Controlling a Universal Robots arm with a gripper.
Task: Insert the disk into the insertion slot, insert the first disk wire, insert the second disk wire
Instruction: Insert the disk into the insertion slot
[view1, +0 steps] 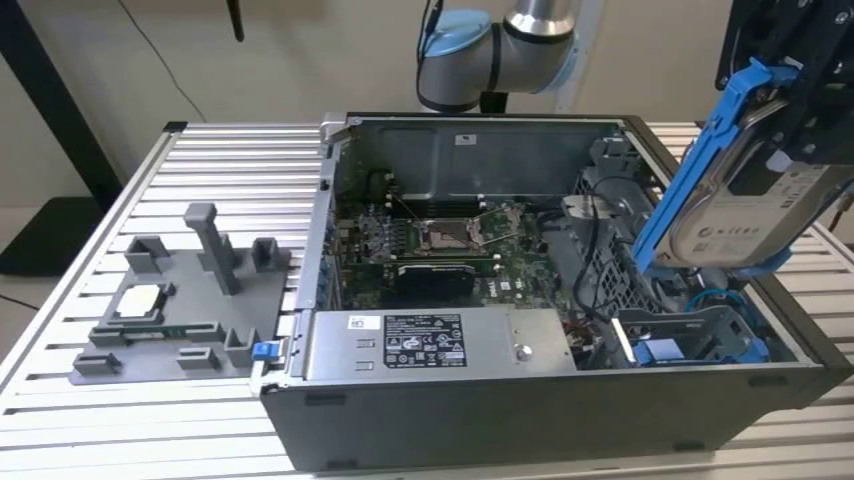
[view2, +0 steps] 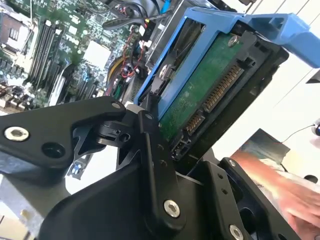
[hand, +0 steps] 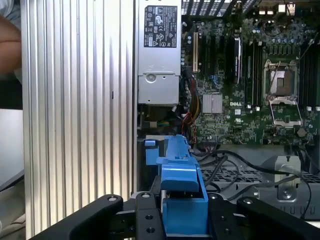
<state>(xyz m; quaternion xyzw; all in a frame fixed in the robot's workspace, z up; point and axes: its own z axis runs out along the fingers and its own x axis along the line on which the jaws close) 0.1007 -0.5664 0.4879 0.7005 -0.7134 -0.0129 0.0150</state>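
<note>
The disk (view1: 750, 218), silver-grey with a white label, sits in its blue carrier frame (view1: 697, 150). It hangs tilted above the case's corner at the exterior view's right. My gripper (view1: 798, 140) is shut on it from above. In the second wrist view the disk's green circuit-board side (view2: 200, 95) lies between my black fingers (view2: 150, 135). The first wrist view shows the blue carrier's edge (hand: 181, 195) clamped in my gripper (hand: 182, 217). The insertion slot (view1: 687, 330), a grey metal bay with blue tabs, lies below the disk. Disk and slot are apart.
The open computer case (view1: 534, 400) holds a motherboard (view1: 441, 240) and a grey power-supply box (view1: 427, 345). Loose black cables (hand: 225, 160) run near the bay. A grey fixture (view1: 187, 300) stands on the slatted table. A person's hand (view2: 295, 195) and an arm (hand: 7, 45) are nearby.
</note>
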